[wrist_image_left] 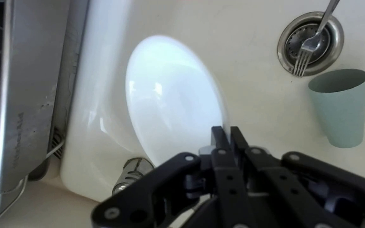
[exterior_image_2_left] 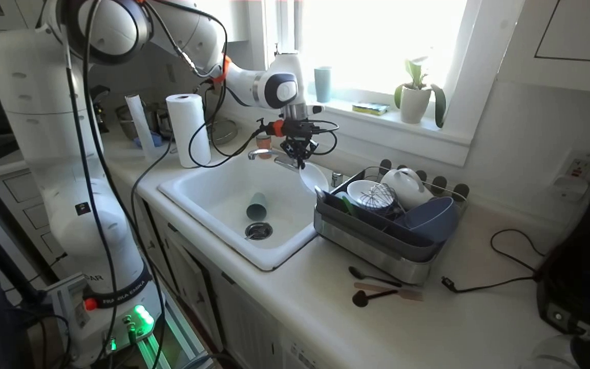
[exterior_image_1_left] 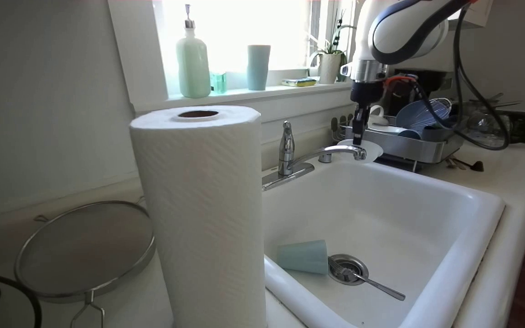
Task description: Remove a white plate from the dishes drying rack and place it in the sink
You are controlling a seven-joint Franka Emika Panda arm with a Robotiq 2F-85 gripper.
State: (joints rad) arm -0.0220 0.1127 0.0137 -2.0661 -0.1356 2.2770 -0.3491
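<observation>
My gripper (wrist_image_left: 228, 130) is shut on the rim of the white plate (wrist_image_left: 173, 95), which hangs tilted, its shallow face showing in the wrist view. Both exterior views put the plate (exterior_image_2_left: 314, 178) above the sink's back corner on the rack side, with the gripper (exterior_image_1_left: 358, 140) pointing down at its edge. Below lies the sink (exterior_image_1_left: 390, 196), a deep white basin. Beside it stands the dishes drying rack (exterior_image_2_left: 372, 251), a metal-sided rack holding blue and white crockery; only its side (wrist_image_left: 40, 63) and wires show in the wrist view.
The chrome tap (exterior_image_1_left: 326, 152) reaches over the sink close to the plate. A pale teal cup (wrist_image_left: 344, 107) lies in the basin, and a fork (wrist_image_left: 312, 42) rests across the drain (wrist_image_left: 284, 50). A paper towel roll (exterior_image_1_left: 203, 218) stands on the counter.
</observation>
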